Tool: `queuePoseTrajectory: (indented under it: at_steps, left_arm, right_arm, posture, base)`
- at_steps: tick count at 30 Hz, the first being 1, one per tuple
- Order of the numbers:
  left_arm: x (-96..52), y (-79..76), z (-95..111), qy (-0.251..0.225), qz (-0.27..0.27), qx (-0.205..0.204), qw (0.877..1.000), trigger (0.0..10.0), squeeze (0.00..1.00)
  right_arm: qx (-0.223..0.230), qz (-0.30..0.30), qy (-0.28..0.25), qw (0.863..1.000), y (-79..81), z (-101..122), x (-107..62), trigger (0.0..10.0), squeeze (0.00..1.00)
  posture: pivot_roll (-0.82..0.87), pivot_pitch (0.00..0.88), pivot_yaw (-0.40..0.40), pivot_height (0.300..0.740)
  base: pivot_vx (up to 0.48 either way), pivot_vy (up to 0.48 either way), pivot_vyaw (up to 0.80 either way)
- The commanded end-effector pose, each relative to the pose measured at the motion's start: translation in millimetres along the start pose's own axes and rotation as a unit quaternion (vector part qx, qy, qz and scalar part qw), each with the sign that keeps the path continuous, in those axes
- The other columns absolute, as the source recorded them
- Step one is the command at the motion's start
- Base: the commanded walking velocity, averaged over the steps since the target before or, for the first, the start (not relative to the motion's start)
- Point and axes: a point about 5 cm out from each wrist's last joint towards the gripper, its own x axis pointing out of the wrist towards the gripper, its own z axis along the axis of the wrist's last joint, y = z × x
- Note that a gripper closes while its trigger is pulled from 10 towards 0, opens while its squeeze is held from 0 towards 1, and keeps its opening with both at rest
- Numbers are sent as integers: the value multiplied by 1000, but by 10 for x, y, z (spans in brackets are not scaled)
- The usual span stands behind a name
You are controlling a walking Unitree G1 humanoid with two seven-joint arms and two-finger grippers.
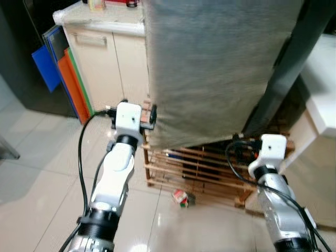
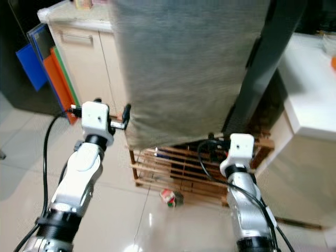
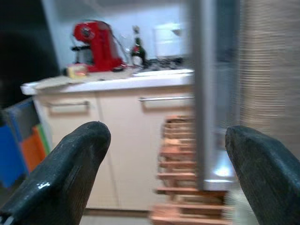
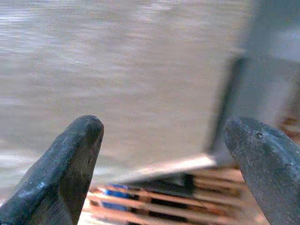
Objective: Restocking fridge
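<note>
A large grey fabric panel (image 1: 210,68) hangs in front of me, its lower edge above a wooden slatted rack (image 1: 199,168). My left gripper (image 3: 166,133) is raised at the panel's left edge, open, with nothing between its fingers (image 1: 152,116); the panel's edge (image 3: 208,93) stands just ahead of it. My right gripper (image 4: 164,124) is open too and empty. It sits low by the panel's bottom right corner, facing the grey panel (image 4: 117,61). A small red and green pack (image 1: 180,198) lies on the floor in front of the rack.
A cream cabinet (image 1: 105,58) with a worktop stands on the left, with blue and orange boards (image 1: 63,73) leaning on it. A red coffee machine (image 3: 96,44) and a bottle (image 3: 137,49) are on the worktop. A white counter (image 1: 323,79) stands on the right. The floor is pale tile (image 1: 37,157).
</note>
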Motion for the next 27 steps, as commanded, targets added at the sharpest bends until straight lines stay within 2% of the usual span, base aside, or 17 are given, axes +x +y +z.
queuePoseTrajectory:
  at_steps: [1, 6, 10, 21, 27]
  left_arm:
    - [-8, 84, -39, 12, 12, -1, 1000, 10000, 0]
    - [-5, 86, -45, 12, 13, 0, 1000, 10000, 0]
    - [0, 73, -51, 11, 4, 17, 1000, 10000, 0]
    - [-34, 6, -61, 4, -13, 30, 999, 10000, 0]
    - [-52, -26, -62, 3, -19, 30, 999, 10000, 0]
  right_arm:
    - [1, 10, -2, 1000, 55, 21, 9, 10000, 0]
    - [-1, 15, -3, 1000, 71, 22, 6, 10000, 0]
    - [1, 19, -8, 1000, 84, 37, 15, 10000, 0]
    - [-5, 32, -25, 999, 114, 98, 33, 10000, 0]
    - [2, 49, -37, 998, 245, 201, 136, 10000, 0]
  posture:
    - [48, 0, 16, 740]
    - [49, 0, 15, 740]
    - [51, 0, 15, 740]
    - [55, 0, 8, 740]
    - [57, 0, 10, 740]
  base:
    - [356, 322, 0]
    - [355, 324, 0]
    - [355, 161, 0]
    - [0, 0, 0]
    - [0, 0, 0]
